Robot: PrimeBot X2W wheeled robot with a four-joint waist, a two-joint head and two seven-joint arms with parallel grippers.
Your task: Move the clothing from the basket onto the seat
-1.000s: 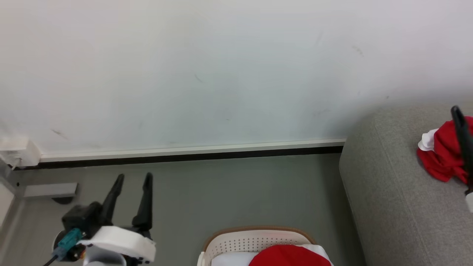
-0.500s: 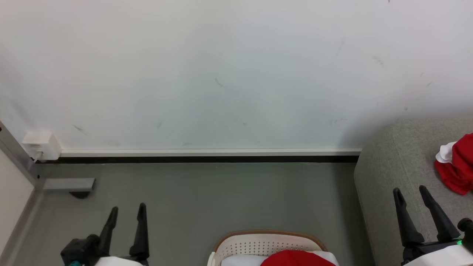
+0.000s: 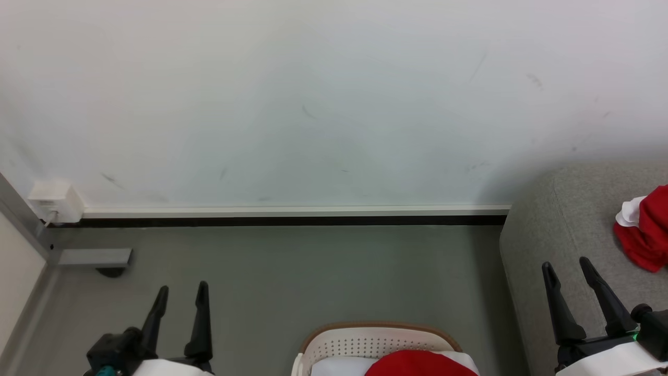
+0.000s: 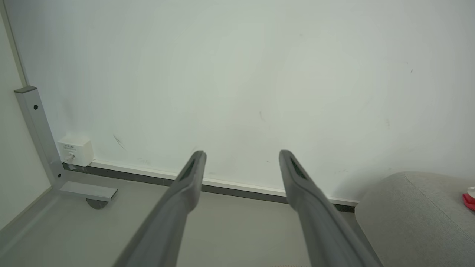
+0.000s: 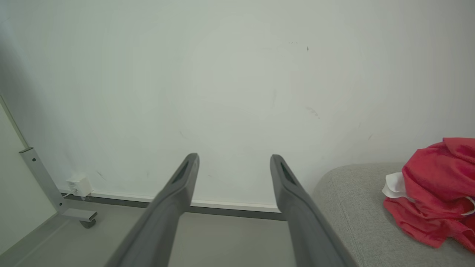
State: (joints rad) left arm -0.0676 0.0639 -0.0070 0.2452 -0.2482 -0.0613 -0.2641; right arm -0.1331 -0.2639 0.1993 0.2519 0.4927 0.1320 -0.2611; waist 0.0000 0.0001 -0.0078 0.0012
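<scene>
**While the dark two-fingered left gripper (image 3: 182, 287) and right gripper (image 3: 565, 263) stand wide open, neither holds anything**

Seen from the robot's head, a cream-white oval plastic laundry basket with rows of small round holes and a tan-brown rim (image 3: 378, 326) sits on the grey-green floor (image 3: 313, 271). Only its far end is in view. Inside the basket lies a soft bright red fabric garment (image 3: 417, 364). White cloth (image 3: 334, 368) shows beside the red; whether it belongs to the same piece cannot be told.

To the right of the basket stands a large light grey fabric-upholstered sofa (image 3: 563, 224) with rounded edges. A second bright red garment with white trim (image 3: 647, 235) lies crumpled on the sofa seat, well apart from the basket, to its right and nearer the wall.

The left gripper hovers over the floor to the left of the basket, its fingers spread wide with only air between them. The right gripper hovers to the right of the basket, near the sofa's rounded end and short of the second garment, its fingers just as wide and touching nothing.

Beyond the basket rises a pale, lightly scuffed wall (image 3: 313, 104), with a white skirting board (image 3: 292, 211) above a dark strip. Far to the basket's left, a small white wall box (image 3: 52, 201) sits near a grey metal frame foot (image 3: 94, 257).
</scene>
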